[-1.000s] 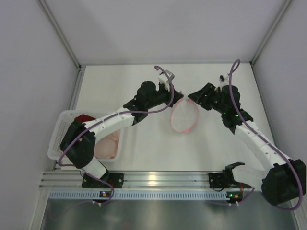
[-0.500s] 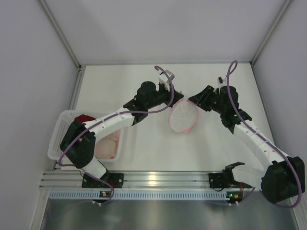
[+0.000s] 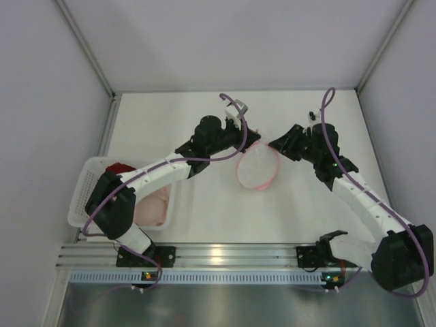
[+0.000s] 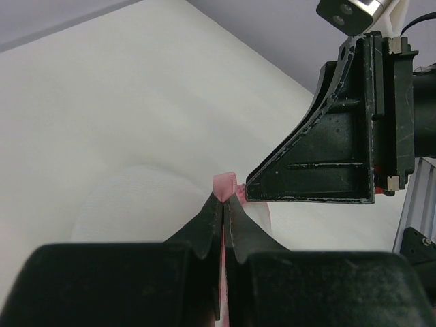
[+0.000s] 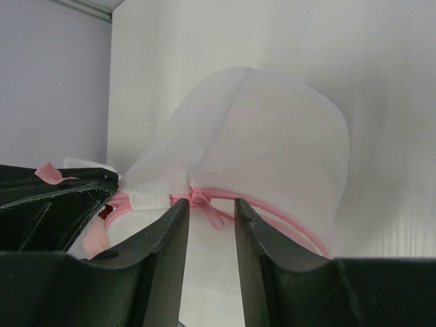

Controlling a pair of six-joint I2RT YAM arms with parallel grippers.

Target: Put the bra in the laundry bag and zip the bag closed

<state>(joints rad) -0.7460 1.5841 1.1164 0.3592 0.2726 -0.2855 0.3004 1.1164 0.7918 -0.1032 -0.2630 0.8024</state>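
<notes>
The laundry bag [image 3: 257, 167], white mesh with a pink zip rim, hangs in the air over mid-table between both grippers. My left gripper [image 3: 248, 136] is shut on a pink tab [image 4: 225, 184] at the bag's rim. My right gripper [image 3: 276, 144] faces it, jaws open a finger's width on either side of the pink zip pull ribbon [image 5: 208, 206], with neither finger touching it. In the right wrist view the mesh dome [image 5: 266, 136] rises behind the fingers. The pale pink bra [image 3: 153, 208] lies in the white basket [image 3: 87, 178] at the left.
A dark red bra [image 3: 121, 167] lies at the basket's far end. In the left wrist view the black right gripper [image 4: 334, 157] sits close by, at the upper right. Grey walls close the table on three sides; a metal rail [image 3: 218, 255] runs along the near edge.
The right jaws have narrowed around the zip pull. The right gripper edged closer to the bag rim, and the bag shifted slightly left. The left gripper kept its hold.
</notes>
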